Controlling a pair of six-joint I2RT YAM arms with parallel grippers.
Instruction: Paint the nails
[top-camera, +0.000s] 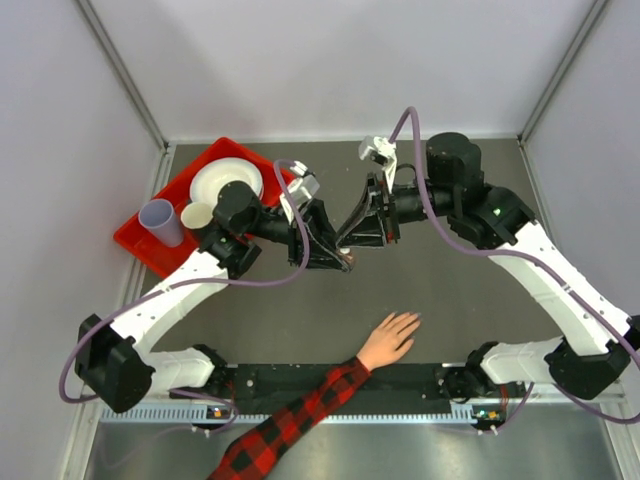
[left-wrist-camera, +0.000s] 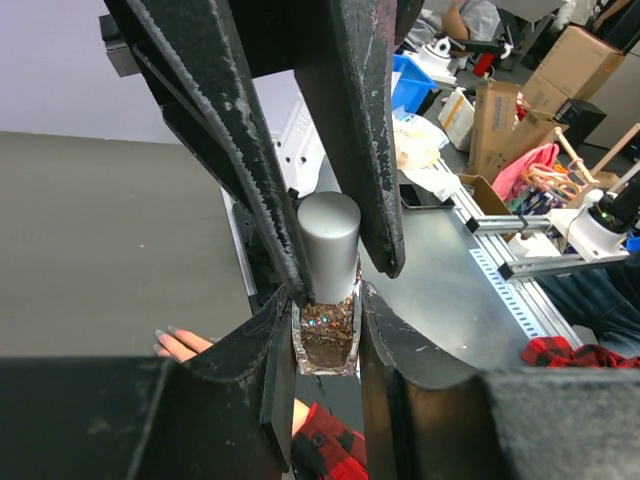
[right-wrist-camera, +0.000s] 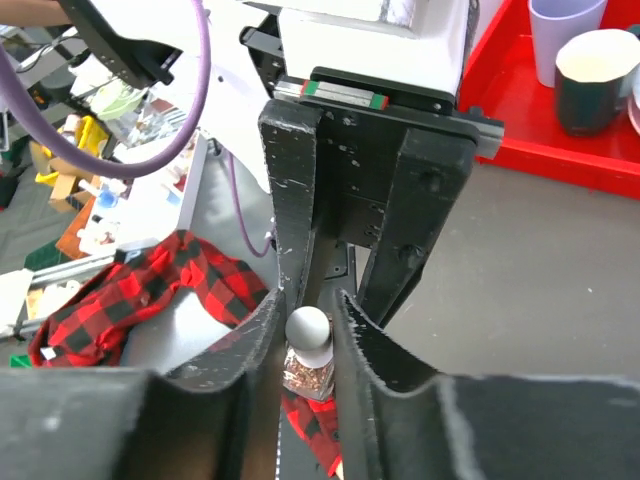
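Observation:
A small glass polish bottle (left-wrist-camera: 327, 340) of brown glitter polish with a silver cap (left-wrist-camera: 328, 240) is held in the air between both arms. My left gripper (left-wrist-camera: 326, 310) is shut on the bottle's glass body. My right gripper (right-wrist-camera: 308, 310) comes from the opposite side and is shut on the cap (right-wrist-camera: 308, 328). In the top view the two grippers, left (top-camera: 335, 258) and right (top-camera: 356, 240), meet tip to tip above the table's middle. A peach hand (top-camera: 390, 338) with a red-and-black plaid sleeve (top-camera: 300, 415) lies flat near the front edge, fingers spread. Its nails (top-camera: 412, 320) are tiny; in the left wrist view the nails (left-wrist-camera: 160, 335) look greyish.
A red tray (top-camera: 165, 255) at the back left holds a white bowl (top-camera: 228, 180), a lilac cup (top-camera: 162, 222) and a small pale cup (top-camera: 197, 215). The tray (right-wrist-camera: 560, 140) also shows in the right wrist view. The arms' black base rail (top-camera: 400, 385) runs along the front edge.

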